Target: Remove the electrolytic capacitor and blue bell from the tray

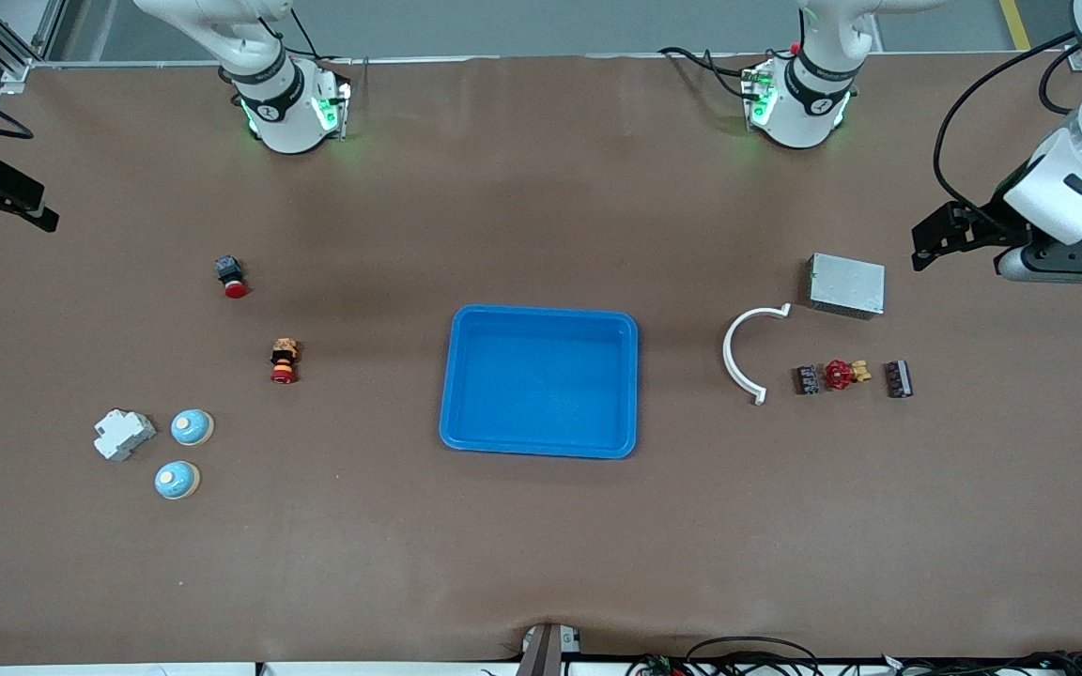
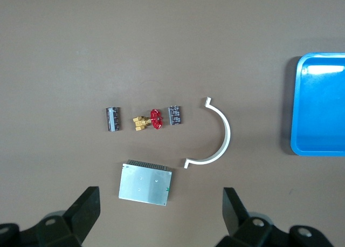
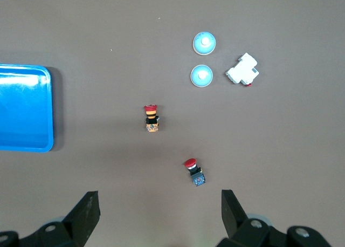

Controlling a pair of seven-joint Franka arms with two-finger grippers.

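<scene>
Left gripper (image 2: 159, 214) hangs at the right edge of the front frame over the tabletop (image 1: 541, 563), fingers spread wide, holding nothing, touching nothing. Right gripper (image 3: 160, 217) at the left edge of the front frame, also spread wide and empty. Both arms wait. Blue tray (image 1: 541, 380) sits mid-frame, nothing in it. Two capacitors, dark cylinders (image 1: 806, 379) (image 1: 898, 378), lie right of centre in the front frame with a red-handled brass valve (image 1: 843, 375) between them; a white curved clip (image 1: 746, 352) lies between them and the tray, and a grey metal box (image 1: 845, 285) lies above them in the frame. Two bells, blue domes (image 1: 192, 427) (image 1: 176, 480), sit at lower left of the front frame, just beside a white breaker-like block (image 1: 124, 434). Two red-capped push buttons, one on a dark blue body (image 1: 231, 276), the other striped yellow (image 1: 285, 361), lie upper left of centre.
</scene>
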